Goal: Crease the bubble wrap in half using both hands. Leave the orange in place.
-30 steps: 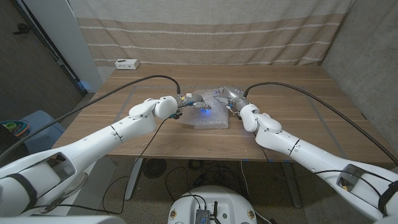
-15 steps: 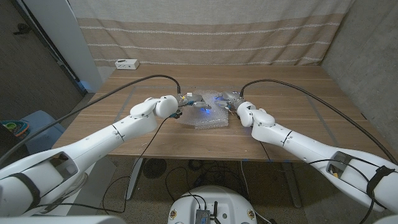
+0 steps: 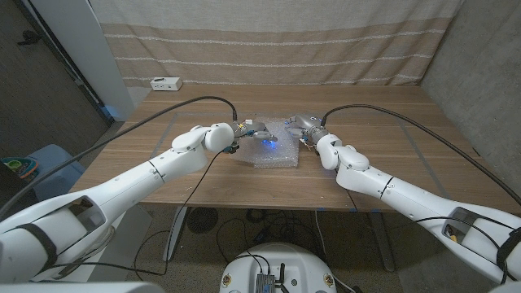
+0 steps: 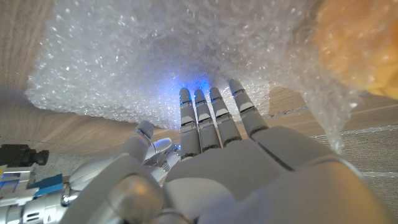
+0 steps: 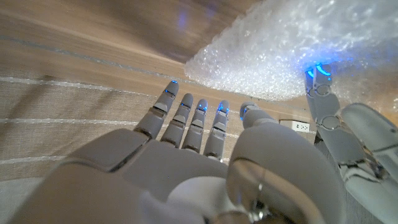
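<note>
The bubble wrap (image 3: 275, 150) lies rumpled at the middle of the wooden table (image 3: 391, 163). My left hand (image 3: 246, 133) is at its left side. In the left wrist view its straight fingers (image 4: 211, 118) touch the wrap (image 4: 155, 62) with the thumb held apart, gripping nothing. The orange (image 4: 357, 43) shows as a blur through the wrap beside that hand. My right hand (image 3: 304, 127) is at the wrap's right back corner. In the right wrist view its fingers (image 5: 193, 118) are spread and stand off the wrap (image 5: 280, 56). A left fingertip (image 5: 320, 84) glows blue against the sheet.
A small white box (image 3: 165, 83) sits at the table's back left corner. A striped curtain hangs behind the table. Bare wood lies to both sides of the wrap and along the front edge.
My right hand and forearm have shifted slightly at the wrap's right back corner. The blue glow on the wrap has moved a little. My left hand stays at the left side.
</note>
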{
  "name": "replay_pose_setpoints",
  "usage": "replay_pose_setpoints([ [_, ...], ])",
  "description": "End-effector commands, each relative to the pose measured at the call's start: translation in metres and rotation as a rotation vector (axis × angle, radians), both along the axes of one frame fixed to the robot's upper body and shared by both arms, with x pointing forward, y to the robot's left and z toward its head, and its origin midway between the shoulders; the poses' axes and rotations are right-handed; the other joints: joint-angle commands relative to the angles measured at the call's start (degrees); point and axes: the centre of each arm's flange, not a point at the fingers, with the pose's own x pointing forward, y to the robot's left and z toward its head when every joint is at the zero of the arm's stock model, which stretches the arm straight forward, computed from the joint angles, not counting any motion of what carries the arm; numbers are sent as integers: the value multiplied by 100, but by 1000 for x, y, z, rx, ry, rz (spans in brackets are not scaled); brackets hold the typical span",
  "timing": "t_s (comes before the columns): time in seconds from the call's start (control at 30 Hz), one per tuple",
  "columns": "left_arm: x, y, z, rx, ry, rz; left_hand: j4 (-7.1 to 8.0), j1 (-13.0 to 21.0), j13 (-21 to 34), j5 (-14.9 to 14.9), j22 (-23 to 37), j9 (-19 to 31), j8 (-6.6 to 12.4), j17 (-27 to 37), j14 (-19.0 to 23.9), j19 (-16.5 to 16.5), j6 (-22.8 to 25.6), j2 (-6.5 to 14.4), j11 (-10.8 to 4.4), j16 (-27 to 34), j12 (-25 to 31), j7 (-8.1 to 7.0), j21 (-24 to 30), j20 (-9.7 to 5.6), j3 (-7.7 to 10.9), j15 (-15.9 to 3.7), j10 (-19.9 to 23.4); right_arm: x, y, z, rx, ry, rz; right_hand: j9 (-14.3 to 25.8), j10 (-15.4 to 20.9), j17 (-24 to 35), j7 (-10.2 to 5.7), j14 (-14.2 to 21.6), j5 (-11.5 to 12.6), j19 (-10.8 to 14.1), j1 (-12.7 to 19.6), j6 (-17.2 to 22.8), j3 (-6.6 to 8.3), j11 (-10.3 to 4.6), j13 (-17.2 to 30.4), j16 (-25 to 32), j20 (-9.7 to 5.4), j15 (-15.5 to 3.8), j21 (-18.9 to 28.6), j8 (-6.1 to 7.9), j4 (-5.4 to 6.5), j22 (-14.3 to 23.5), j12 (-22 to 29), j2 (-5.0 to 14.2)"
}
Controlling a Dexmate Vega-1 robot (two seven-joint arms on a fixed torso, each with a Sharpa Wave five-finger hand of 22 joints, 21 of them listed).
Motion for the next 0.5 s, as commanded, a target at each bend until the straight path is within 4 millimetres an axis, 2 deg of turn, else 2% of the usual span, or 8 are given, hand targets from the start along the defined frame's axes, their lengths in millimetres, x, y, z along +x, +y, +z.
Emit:
replay_pose_setpoints([
  [0.03, 4, -2, 1, 1, 4, 8, 60, -70, 16, -23, 6, 26, -36, 19, -39, 43, -64, 10, 26, -22, -34, 6, -30, 40, 17, 5, -43, -62, -10, -1, 35, -168, 90, 14, 658, 92, 25, 738, 20, 377, 199, 525, 108, 19, 35, 383, -18, -493, 161, 158, -214, 29, 204, 10],
  [0.13, 4, -4, 2, 2, 4, 5, 67, -81, 16, -24, 6, 26, -36, 20, -55, 44, -80, 5, 30, -27, -36, 8, -34, 50, 13, 8, -52, -69, -11, -4, 33, -175, 116, 20, 995, 236, 35, 1142, 22, 623, 304, 909, 164, 13, 52, 656, -62, -530, 267, 261, -323, 51, 290, 36],
  [0.23, 5, -5, 3, 3, 3, 3, 73, -89, 15, -24, 6, 26, -35, 20, -69, 43, -92, 2, 21, -31, -38, 4, -38, 55, 10, 11, -58, -74, -10, -7, 26, -176, 137, 40, 1545, 544, 79, 1740, 40, 981, 555, 1484, 328, 43, 143, 1095, -216, -647, 457, 435, -468, 93, 509, 95],
  [0.27, 5, -6, 3, 4, 3, 3, 81, -98, 15, -25, 6, 26, -36, 21, -78, 42, -104, 1, 47, -33, -43, 3, -41, 54, 7, 22, -71, -74, -10, -7, 23, -172, 147, 65, 1883, 813, 87, 2213, 39, 1121, 690, 1781, 403, 50, 227, 1444, -267, -769, 567, 544, -514, 128, 681, 98],
  [0.33, 5, -6, 4, 6, 0, 4, 93, -113, 15, -25, 7, 26, -31, 22, -84, 45, -108, -1, 41, -32, -46, -10, -44, 56, 2, 21, -83, -75, -9, -8, 23, -159, 161, 121, 2411, 1228, 107, 2586, 38, 1300, 835, 2154, 482, 82, 393, 1822, -361, -802, 740, 731, -509, 183, 986, 135],
  [0.37, 5, -7, 4, 7, -1, 4, 99, -120, 15, -24, 7, 26, -32, 23, -90, 42, -119, -1, 30, -33, -46, -9, -47, 61, 0, 23, -84, -76, -9, -8, 24, -152, 169, 174, 2575, 1399, 160, 2721, 35, 1361, 879, 2207, 502, 124, 481, 1952, -348, -807, 818, 803, -495, 210, 1114, 117],
  [0.43, 5, -7, 4, 7, 1, 5, 108, -130, 15, -24, 7, 26, -33, 24, -92, 41, -136, -1, 25, -31, -43, -3, -51, 64, -2, 28, -81, -75, -8, -8, 19, -128, 183, 263, 2746, 1645, 153, 2961, 24, 1462, 936, 2281, 496, 108, 603, 2169, -368, -813, 951, 924, -492, 277, 1274, 91],
  [0.5, 4, -8, 4, 11, 0, 8, 113, -135, 15, -24, 7, 26, -33, 24, -95, 40, -143, 0, 35, -31, -45, 3, -53, 68, -3, 31, -89, -73, -7, -7, 8, -82, 203, 394, 2836, 1934, 257, 3145, 22, 1654, 983, 2324, 500, 88, 788, 2358, -352, -775, 1196, 1077, -456, 410, 1454, 108],
])
